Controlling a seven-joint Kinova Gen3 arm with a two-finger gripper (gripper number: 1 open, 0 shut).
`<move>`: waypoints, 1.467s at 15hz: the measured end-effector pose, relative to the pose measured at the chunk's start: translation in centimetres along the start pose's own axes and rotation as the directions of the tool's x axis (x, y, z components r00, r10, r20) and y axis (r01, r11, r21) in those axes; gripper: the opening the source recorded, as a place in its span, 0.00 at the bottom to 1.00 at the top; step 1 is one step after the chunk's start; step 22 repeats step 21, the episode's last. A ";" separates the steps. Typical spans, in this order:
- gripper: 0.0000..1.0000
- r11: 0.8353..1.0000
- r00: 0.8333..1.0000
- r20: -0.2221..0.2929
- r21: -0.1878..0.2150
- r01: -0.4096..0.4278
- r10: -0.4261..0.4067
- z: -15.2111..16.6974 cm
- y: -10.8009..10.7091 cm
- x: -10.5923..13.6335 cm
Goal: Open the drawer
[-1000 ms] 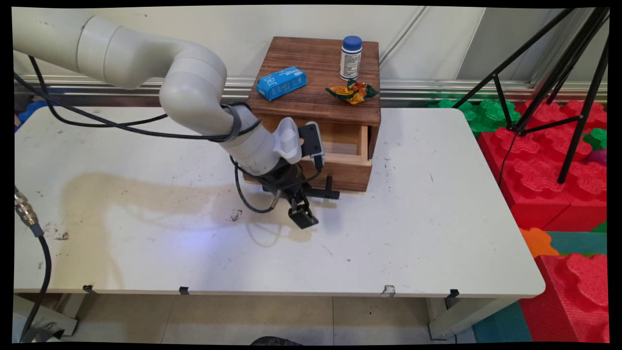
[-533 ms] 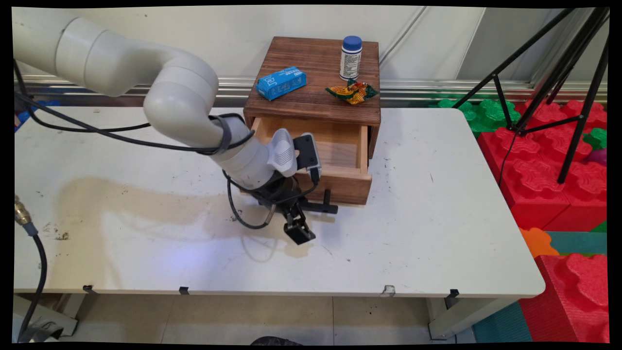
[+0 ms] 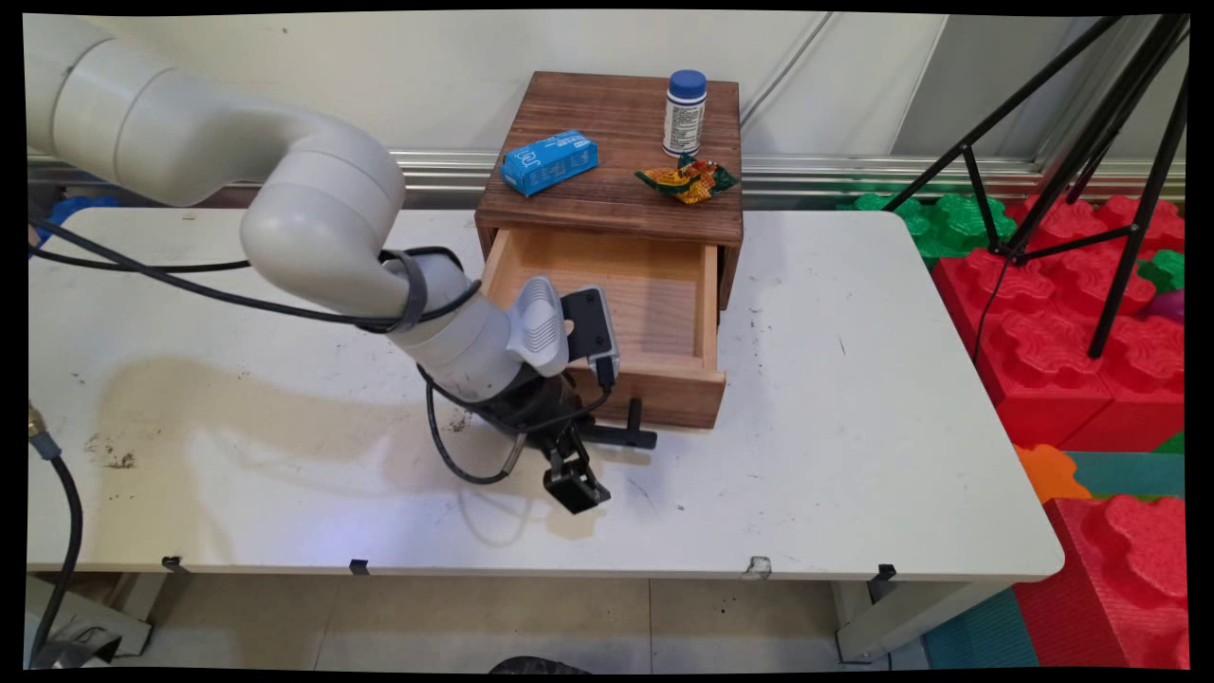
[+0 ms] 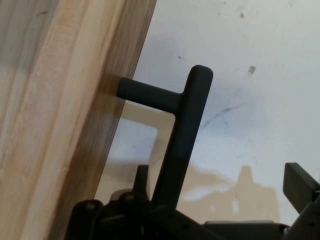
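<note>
The gripper (image 3: 590, 453) has its fingers around the black handle (image 3: 628, 432) of the wooden drawer (image 3: 654, 323), though they do not pinch it. The drawer stands pulled out of the dark wooden cabinet (image 3: 616, 180) toward the table's (image 3: 854, 455) near side, its pale inside showing. In the hand view the handle bar (image 4: 182, 145) runs lengthwise along the drawer front (image 4: 65, 120).

a white desk (image 3: 854, 455) stands on a pale tiled floor (image 3: 474, 621) before a light wall (image 3: 427, 66). red foam blocks (image 3: 1043, 313) and a black tripod (image 3: 1129, 161) sit at the right.
</note>
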 end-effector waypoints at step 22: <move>1.00 0.999 1.000 0.005 -0.041 0.002 -0.002 -1.6 5.6 -1.7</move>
